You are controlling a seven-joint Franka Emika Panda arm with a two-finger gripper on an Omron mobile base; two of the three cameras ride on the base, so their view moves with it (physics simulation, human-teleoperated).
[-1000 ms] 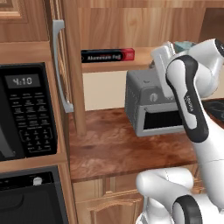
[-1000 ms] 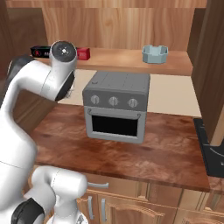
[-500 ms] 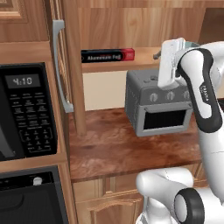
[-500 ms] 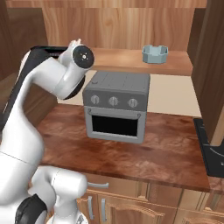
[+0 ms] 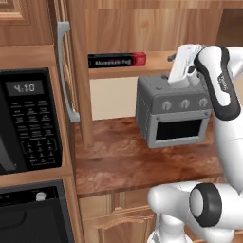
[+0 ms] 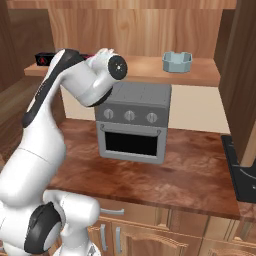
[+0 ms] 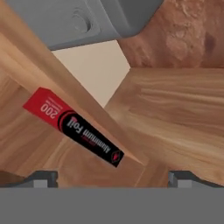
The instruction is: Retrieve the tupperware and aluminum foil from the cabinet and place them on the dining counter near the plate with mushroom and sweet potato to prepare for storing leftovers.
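We have swung our wide-open, empty end effector up over the shelf, near the long black-and-red aluminum foil box, ready to grab it.

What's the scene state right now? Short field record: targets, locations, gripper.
aluminum foil: lying flat on the cabinet shelf, left part, red end toward the toaster oven
tupperware: upright on the same shelf, right part, apart from the foil
toaster oven: on the wood counter below the shelf, door shut
microwave: left of the open cabinet, clock lit
gripper: open, empty, raised at shelf height, looking at the foil
picked so far: nothing
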